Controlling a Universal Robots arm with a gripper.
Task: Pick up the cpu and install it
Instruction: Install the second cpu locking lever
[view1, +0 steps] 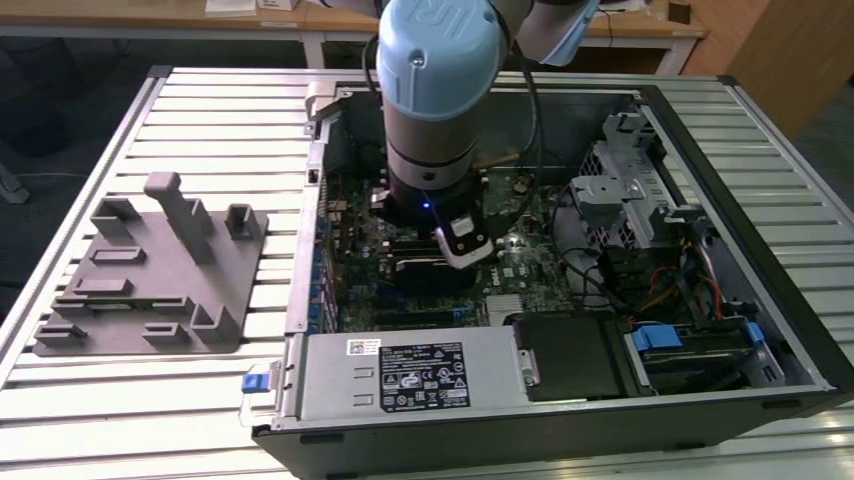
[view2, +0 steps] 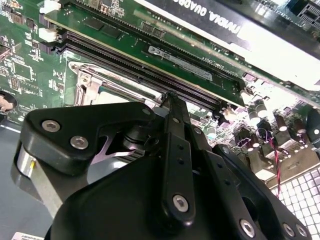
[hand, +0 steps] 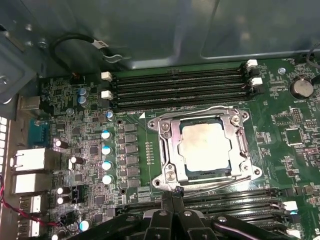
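- Exterior view: an open computer case (view1: 747, 330) lies on its side on a slatted metal table (view1: 174, 110); the robot arm (view1: 434, 90) reaches straight down into the case, over the green motherboard (view1: 534, 265)
- Inside the case, toward the exterior view's right, sit a metal drive cage (view1: 627, 190) and a bundle of cables (view1: 661, 290); along the near wall lies a grey power supply (view1: 400, 375) with a black drive bay (view1: 574, 355) beside it
- On the table at the exterior view's left, close beside the case, stands a grey fixture (view1: 154, 275) with upright posts
- First wrist view: the cpu (hand: 206, 146), off-white with a dark rim, sits flat inside the square socket frame (hand: 202, 150) on the motherboard; the frame's metal plate surrounds it on all sides
- Rows of memory slots (hand: 180, 90) run on either side of the socket; small capacitors (hand: 106, 150) stand in a line near it
- End effector (hand: 172, 192): its black fingertips (hand: 176, 191) are pressed together and hold nothing; they hang just beside the socket frame's edge, apart from the cpu
- Second wrist view: the end effector's closed fingers (view2: 172, 107) point at the socket frame's metal rim (view2: 95, 82), with a black graphics card (view2: 225, 20) beyond the memory slots
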